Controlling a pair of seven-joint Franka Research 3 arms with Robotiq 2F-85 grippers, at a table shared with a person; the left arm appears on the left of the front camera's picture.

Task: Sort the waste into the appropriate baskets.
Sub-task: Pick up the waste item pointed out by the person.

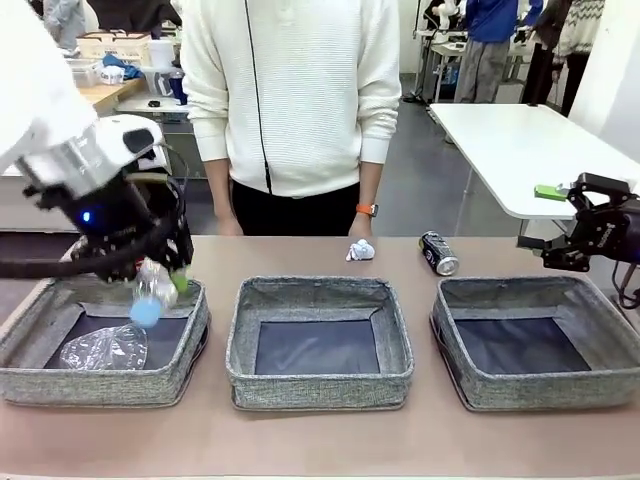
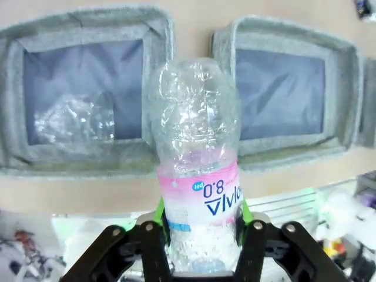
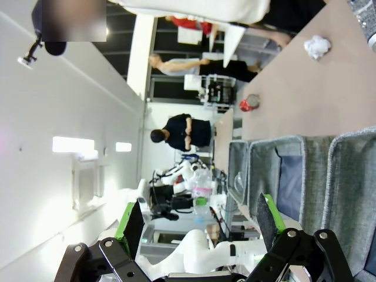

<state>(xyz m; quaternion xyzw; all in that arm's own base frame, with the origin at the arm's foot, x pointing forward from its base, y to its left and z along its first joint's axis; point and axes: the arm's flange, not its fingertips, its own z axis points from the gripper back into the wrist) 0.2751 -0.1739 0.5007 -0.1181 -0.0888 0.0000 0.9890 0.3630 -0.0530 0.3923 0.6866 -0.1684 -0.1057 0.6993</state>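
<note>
The white left arm (image 1: pixel 45 110) reaches in by the table's left edge. Its black two-finger left gripper (image 1: pixel 165 278) points downward, green pads clamped on a clear, pink-labelled plastic bottle (image 1: pixel 150 292). The right gripper (image 1: pixel 543 218) hangs at the table's far right corner, fingers level, jaws spread wide.

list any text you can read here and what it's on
"pH 8.0": upside down on the pink label of the bottle held in the left gripper.
Larger word beside it: partly hidden, not readable for sure.
Print on the can: too small to read.
</note>
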